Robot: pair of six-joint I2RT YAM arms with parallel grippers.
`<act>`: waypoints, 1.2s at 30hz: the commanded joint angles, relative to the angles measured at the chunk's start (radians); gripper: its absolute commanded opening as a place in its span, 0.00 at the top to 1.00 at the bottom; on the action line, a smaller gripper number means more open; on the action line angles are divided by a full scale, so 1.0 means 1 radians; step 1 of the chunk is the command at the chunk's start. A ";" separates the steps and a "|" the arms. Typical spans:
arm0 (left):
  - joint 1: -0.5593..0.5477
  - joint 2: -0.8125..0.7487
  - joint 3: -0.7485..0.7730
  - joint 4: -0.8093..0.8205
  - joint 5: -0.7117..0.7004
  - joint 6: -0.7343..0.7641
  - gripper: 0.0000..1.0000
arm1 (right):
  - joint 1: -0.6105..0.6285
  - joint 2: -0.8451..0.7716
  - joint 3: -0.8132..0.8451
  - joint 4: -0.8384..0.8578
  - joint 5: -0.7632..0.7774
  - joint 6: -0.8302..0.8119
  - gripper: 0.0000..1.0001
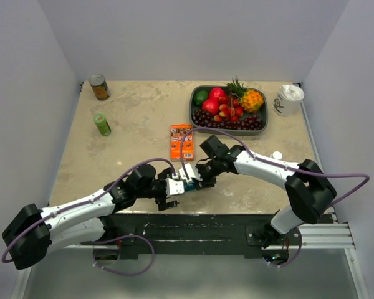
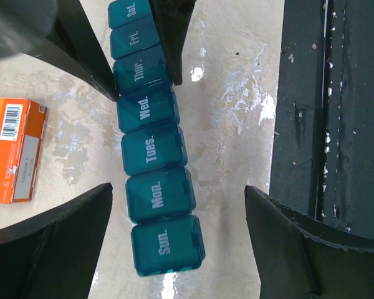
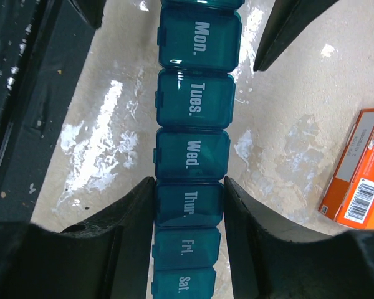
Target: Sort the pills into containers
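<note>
Right pincer [image 3: 189,190] clamped on the pill box [image 3: 196,103] at Thursday; left pincer [image 2: 177,196] gapes wide around the Sunday end, not touching.

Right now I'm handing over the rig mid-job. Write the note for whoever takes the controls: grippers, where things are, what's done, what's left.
Right gripper: shut on the pill organiser, pinching its sides at the Thur. compartment.
Left gripper: open, straddling the Sun./Mon. end with a gap on both sides.
Things: the organiser is held up above the near edge of the table, with an orange box beside it.
Done: organiser gripped by one arm.
Left: every lid in view is shut and no pills are visible, so opening and sorting are not yet begun.
</note>
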 commanded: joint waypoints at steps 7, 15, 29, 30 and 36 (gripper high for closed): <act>-0.006 0.064 0.082 0.041 -0.056 -0.043 0.28 | 0.000 -0.070 0.019 0.012 -0.067 0.047 0.81; -0.008 0.153 0.144 -0.036 -0.075 -0.042 0.93 | -0.008 -0.078 0.021 0.011 -0.088 0.064 0.81; -0.035 0.115 0.128 -0.059 -0.182 -0.002 1.00 | -0.093 -0.012 0.082 -0.103 -0.269 0.072 0.71; -0.037 0.116 0.127 -0.060 -0.185 0.001 1.00 | -0.097 -0.006 0.085 -0.107 -0.272 0.072 0.70; -0.043 0.113 0.127 -0.065 -0.199 0.006 1.00 | -0.121 0.034 0.111 -0.144 -0.303 0.079 0.60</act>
